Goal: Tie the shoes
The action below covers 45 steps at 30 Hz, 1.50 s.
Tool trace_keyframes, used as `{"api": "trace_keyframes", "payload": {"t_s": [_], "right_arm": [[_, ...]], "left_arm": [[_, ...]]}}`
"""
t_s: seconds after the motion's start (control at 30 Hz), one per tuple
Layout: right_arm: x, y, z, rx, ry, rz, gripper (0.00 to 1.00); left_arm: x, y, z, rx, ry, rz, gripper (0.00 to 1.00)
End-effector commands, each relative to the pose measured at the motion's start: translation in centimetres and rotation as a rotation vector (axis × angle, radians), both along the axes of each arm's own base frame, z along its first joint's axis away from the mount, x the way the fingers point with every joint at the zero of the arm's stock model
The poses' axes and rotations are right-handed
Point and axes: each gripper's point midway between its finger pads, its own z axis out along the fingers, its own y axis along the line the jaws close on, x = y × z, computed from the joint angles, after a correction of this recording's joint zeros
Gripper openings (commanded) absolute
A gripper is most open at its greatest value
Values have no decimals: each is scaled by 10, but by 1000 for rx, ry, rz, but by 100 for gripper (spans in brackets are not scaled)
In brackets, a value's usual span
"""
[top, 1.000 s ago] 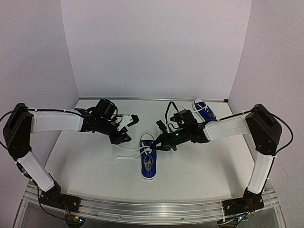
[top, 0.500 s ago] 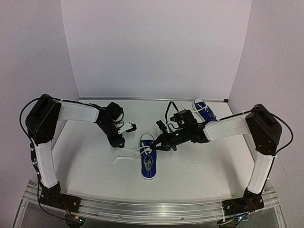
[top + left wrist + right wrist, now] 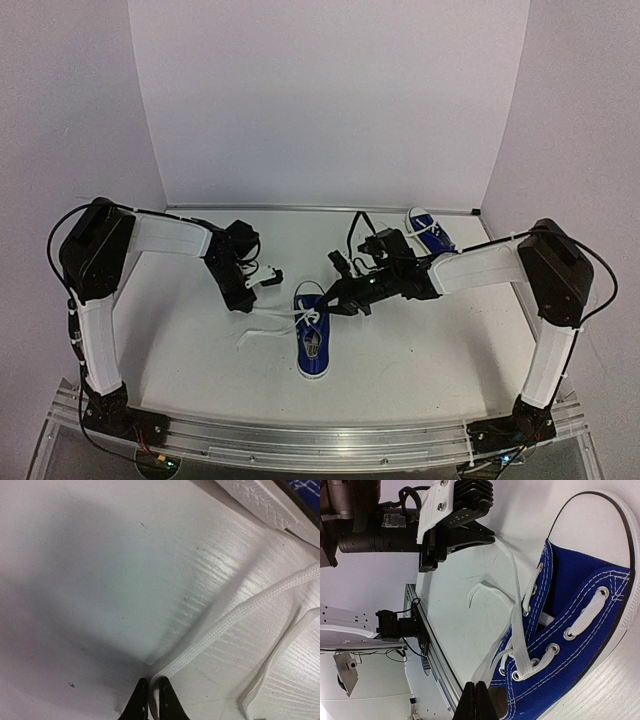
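Two grips | left gripper (image 3: 150, 702) nips braided white lace (image 3: 235, 615); right gripper (image 3: 476, 700) pressed together, seemingly on flat lace (image 3: 495, 665)

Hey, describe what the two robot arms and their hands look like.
Both the left arm and right arm have white-sleeved links between bulky black joints, with thin black cables looping outside the elbows. The left hand and right hand end in slim black fingers; the left carries a white screwed plate.
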Motion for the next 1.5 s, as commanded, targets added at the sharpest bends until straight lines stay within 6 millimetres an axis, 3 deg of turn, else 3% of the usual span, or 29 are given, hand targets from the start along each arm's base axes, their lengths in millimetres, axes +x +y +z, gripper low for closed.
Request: {"api": "trace_keyframes", "payload": {"t_s": [0.0,0.2,0.27,0.5,0.63,0.77,0.83,1.0,1.27,1.47], "right_arm": [[9,9,12,23,-44,0,0],[13,8,10,9,-59,-10,0],[13,8,12,9,-64,-11,0],[16,8,15,4,-83,-11,0],[18,7,13,-5,-84,-17,0],[21,7,11,-9,-87,-15,0],[22,8,10,-9,-87,-12,0],[24,7,11,-7,-99,-1,0],[31,-1,14,0,-121,6,0],[30,-4,13,10,-128,42,0]], "left_arm": [[-9,13,29,9,-14,61,1],[-27,15,77,-63,-82,122,0],[-39,6,87,-100,-81,103,0],[-97,-42,115,-190,-74,-68,0],[-131,-62,146,-264,-83,-172,0],[-174,-104,181,-408,-113,-349,0],[-186,-122,189,-448,-105,-417,0],[-203,-162,186,-477,-64,-557,0],[-206,-220,178,-556,-50,-722,0],[-199,-244,142,-499,-45,-784,0]]}}
